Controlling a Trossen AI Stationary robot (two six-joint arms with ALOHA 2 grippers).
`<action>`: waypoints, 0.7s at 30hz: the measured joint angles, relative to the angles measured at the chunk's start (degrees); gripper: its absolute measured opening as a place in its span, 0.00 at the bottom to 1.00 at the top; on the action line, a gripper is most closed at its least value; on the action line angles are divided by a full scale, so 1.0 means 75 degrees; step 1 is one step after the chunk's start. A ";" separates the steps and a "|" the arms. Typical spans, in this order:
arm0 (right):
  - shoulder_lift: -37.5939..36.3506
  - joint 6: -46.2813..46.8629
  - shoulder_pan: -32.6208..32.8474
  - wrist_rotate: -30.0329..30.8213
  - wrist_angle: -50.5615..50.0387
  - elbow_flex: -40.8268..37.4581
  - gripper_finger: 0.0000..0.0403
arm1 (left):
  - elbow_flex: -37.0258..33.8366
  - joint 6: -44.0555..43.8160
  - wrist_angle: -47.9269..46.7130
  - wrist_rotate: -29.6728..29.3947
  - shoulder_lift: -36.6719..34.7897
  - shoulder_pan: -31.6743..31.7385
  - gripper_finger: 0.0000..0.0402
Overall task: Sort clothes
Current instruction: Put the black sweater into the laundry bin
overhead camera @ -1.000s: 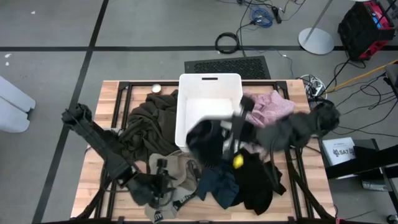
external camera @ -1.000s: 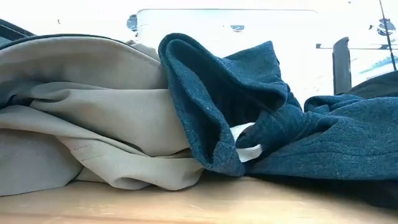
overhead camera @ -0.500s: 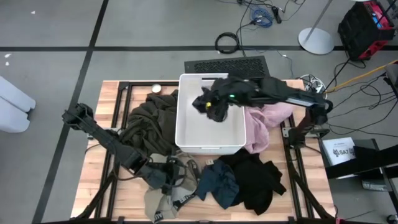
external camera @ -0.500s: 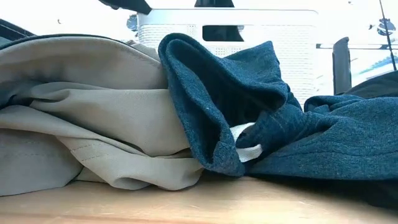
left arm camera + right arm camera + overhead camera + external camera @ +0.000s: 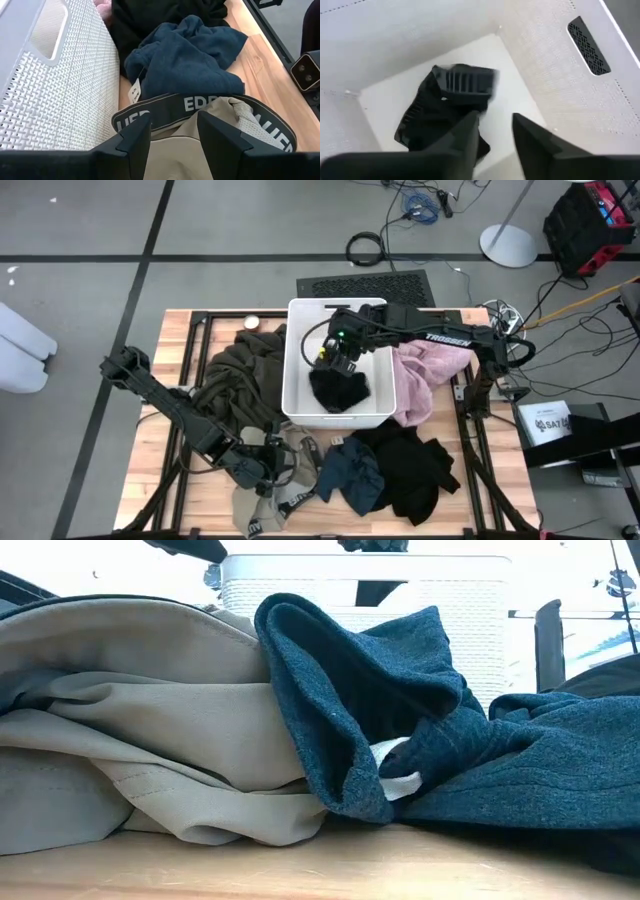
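Over the white plastic bin (image 5: pixel 300 330), right gripper (image 5: pixel 338 355) poised above a black garment (image 5: pixel 339 389) lying crumpled on the bin floor. Fingers (image 5: pixel 466 137) seen apart in the right wrist view, nothing between them, the black fabric (image 5: pixel 432 117) loose below against the white bottom and not touching them. Arm stretched in from the bench's right side across the bin's right rim.

Near the front edge of the wooden bench (image 5: pixel 140 480), left gripper (image 5: pixel 262 470) well above the beige garment with lettered waistband (image 5: pixel 275 505). Fingers (image 5: pixel 217 137) spread, straddling beige cloth (image 5: pixel 185 135) in the left wrist view, dark waistband (image 5: pixel 165 111) just beyond the tips; not pressing on the fabric, only above it.

Left of the bin, large dark olive garment (image 5: pixel 235 380) heaped against the bin wall. Right of the bin, pale pink garment (image 5: pixel 430 360) draped beside the wall and partly under the right arm. In front of the bin, navy-teal garment (image 5: pixel 350 478) bunched just beside the beige one, with a second black garment (image 5: pixel 415 465) spread to its right, touching it. Small white tag (image 5: pixel 134 92) visible on the navy-teal cloth (image 5: pixel 185 60) in the left wrist view.

From bench height, beige folds (image 5: pixel 150 730) and navy-teal folds (image 5: pixel 400 720) filling the foreground, bin wall (image 5: pixel 480 600) behind them.
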 joint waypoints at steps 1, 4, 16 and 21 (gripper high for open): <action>-0.0029 0.0000 -0.0009 0.0004 0.0000 0.0001 0.35 | 0.0000 0.0002 0.0000 0.0000 0.0000 0.0000 0.43; -0.0143 -0.0029 -0.0010 0.0006 0.0001 0.0004 0.47 | 0.0000 0.0000 -0.0011 0.0000 0.0000 0.0000 0.43; -0.0427 0.1947 0.0555 -0.2306 -0.2276 0.1248 0.62 | 0.0000 -0.0196 -0.0308 0.0003 0.0000 -0.0006 0.43; -0.0558 0.2398 0.1583 -0.3168 -0.2311 0.1222 0.62 | 0.0000 -0.0379 -0.0423 0.0003 0.0000 -0.0018 0.43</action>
